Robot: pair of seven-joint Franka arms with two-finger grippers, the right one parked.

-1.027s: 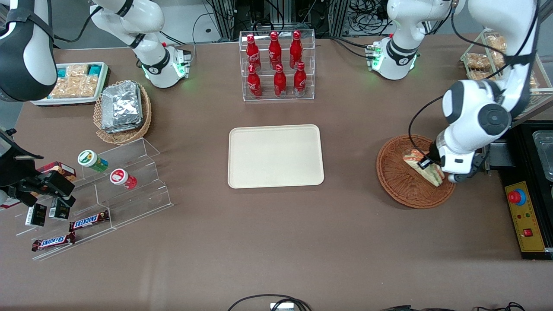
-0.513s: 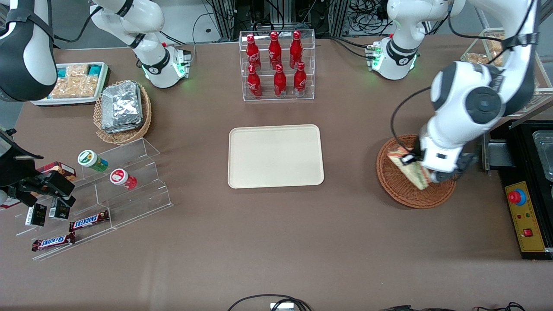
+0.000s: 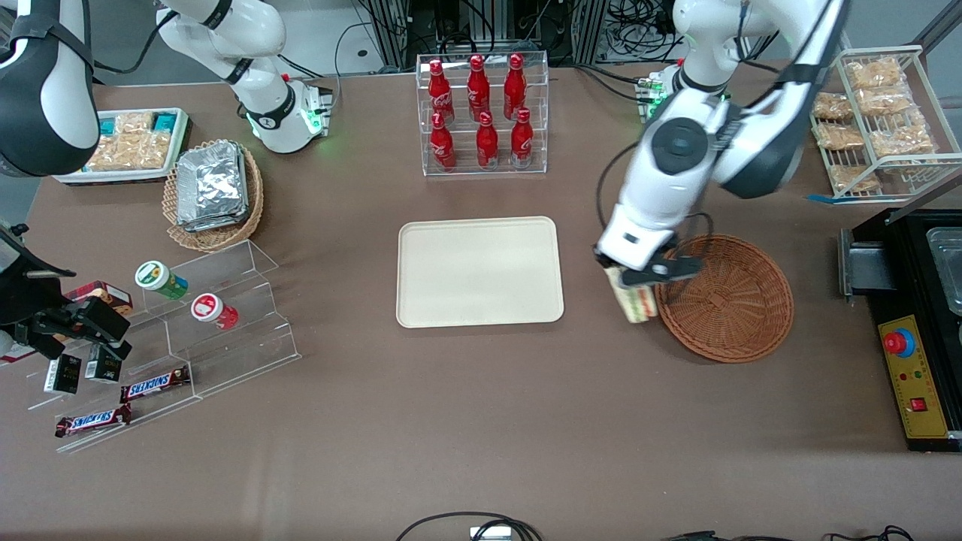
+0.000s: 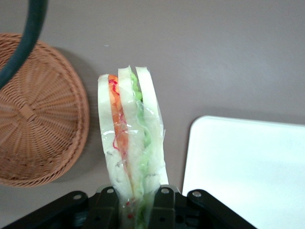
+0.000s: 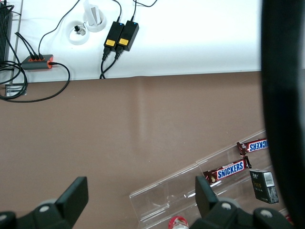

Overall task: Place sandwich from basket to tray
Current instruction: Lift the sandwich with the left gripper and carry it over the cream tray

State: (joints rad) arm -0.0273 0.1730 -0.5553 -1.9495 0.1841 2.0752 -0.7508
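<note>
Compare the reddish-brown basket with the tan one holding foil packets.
The reddish-brown basket is wider, darker and holds nothing; the tan basket is smaller, lighter and holds silver foil packets. The former lies toward the working arm's end, beside the gripper holding the sandwich. Both are round woven wicker.

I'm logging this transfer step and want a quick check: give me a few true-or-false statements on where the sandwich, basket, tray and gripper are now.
1. The gripper is shut on the sandwich. True.
2. The sandwich lies in the basket. False: it is held in the air between basket and tray; the basket holds nothing.
3. The tray has nothing on it. True.
4. The gripper hangs over the bottle rack. False: it is between tray and basket, nearer the front camera than the rack.
</note>
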